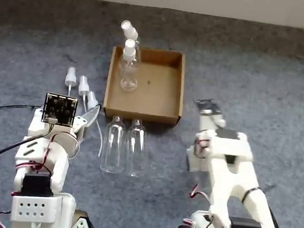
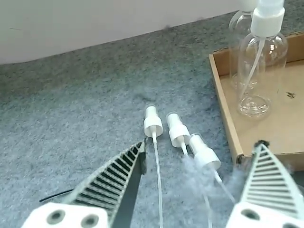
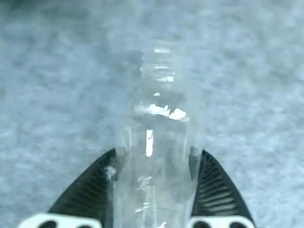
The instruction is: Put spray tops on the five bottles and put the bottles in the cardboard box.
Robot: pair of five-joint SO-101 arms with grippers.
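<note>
The right hand (image 3: 157,152) grips a seemingly capless bottle (image 3: 159,109); the left hand (image 2: 201,144) gapes wide near three spray tops (image 2: 179,135).

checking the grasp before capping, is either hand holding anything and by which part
The right hand holds an uncapped clear bottle by its body. The left hand is open and holds nothing.

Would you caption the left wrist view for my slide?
Open left gripper facing three loose spray tops beside the cardboard box.

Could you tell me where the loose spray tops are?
In the high view, three spray tops lie on the carpet just left of the cardboard box, by the left tool.
</note>
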